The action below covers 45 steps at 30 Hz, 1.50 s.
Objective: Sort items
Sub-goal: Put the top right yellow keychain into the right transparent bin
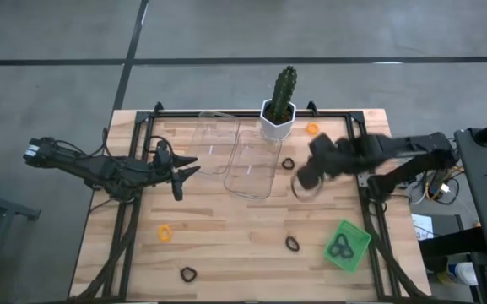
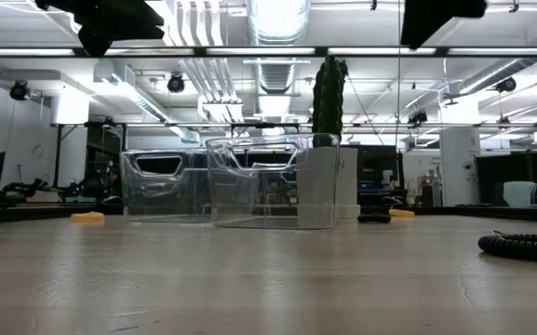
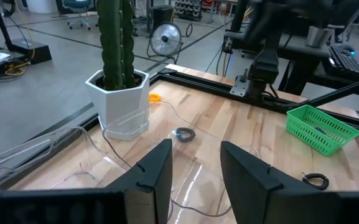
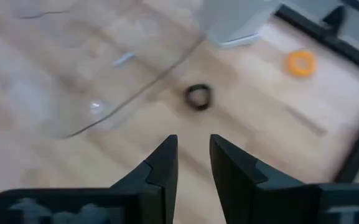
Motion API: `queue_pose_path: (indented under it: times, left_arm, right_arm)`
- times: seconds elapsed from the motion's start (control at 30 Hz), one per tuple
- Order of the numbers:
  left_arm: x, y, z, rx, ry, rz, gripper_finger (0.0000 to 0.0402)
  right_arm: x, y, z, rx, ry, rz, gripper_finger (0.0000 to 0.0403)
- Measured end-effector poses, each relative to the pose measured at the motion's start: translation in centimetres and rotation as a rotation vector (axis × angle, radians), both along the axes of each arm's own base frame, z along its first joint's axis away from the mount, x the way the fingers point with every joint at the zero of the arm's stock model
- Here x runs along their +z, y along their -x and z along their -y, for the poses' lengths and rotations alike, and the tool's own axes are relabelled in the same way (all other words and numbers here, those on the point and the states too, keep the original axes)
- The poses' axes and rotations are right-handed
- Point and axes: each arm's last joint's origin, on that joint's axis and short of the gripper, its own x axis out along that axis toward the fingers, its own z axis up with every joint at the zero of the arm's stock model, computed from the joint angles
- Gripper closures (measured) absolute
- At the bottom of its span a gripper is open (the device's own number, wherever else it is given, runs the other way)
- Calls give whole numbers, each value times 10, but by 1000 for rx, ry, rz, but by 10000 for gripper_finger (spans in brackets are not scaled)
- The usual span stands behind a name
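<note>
Sorting is only getting started, judging by how the loops are lying. The green tray (image 1: 349, 246) is holding a few dark loops (image 1: 339, 247), while the two clear trays (image 1: 252, 162) beside the cactus (image 1: 280, 103) are looking empty. Most loops are still lying loose on the tabletop (image 1: 235, 236): an orange one (image 1: 165, 231) and a black one (image 1: 188, 274) near the front left, a black one (image 1: 292, 243) near the green tray, another black one (image 1: 288, 163) just beside a clear tray, and an orange one (image 1: 312, 128) at the back near the cactus.

The right claw (image 4: 193, 163) is hanging over the tabletop near that black loop (image 4: 198, 96), its fingers standing narrowly apart and grasping nothing. The left claw (image 3: 195, 168) is waiting released over the left side, pointing toward the clear trays.

By my judgement, nearly all of the sorting is left, with the black loop by the clear tray likely next.
</note>
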Motion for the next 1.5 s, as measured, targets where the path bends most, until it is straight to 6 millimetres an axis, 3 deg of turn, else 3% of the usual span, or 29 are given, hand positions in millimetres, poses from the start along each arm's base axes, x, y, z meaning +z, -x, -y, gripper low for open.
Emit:
queue_pose_path:
  times: [0.27,0.5,0.87,1.23,1.5]
  left_arm:
    - [0,0,0,0,0,0,273]
    - [0,0,0,3,-1,0,273]
    - [0,0,0,4,-2,-1,273]
    - [-1,0,0,-4,-44,-24,273]
    - [-1,0,0,-4,-45,-25,273]
  right_arm:
    - [-8,13,85,-44,-123,-117,285]
    - [-21,34,131,-183,-157,-156,238]
    - [-63,48,163,-383,-296,-75,173]
    - [-93,65,177,-528,-348,-77,172]
    - [-111,69,195,-721,-324,89,174]
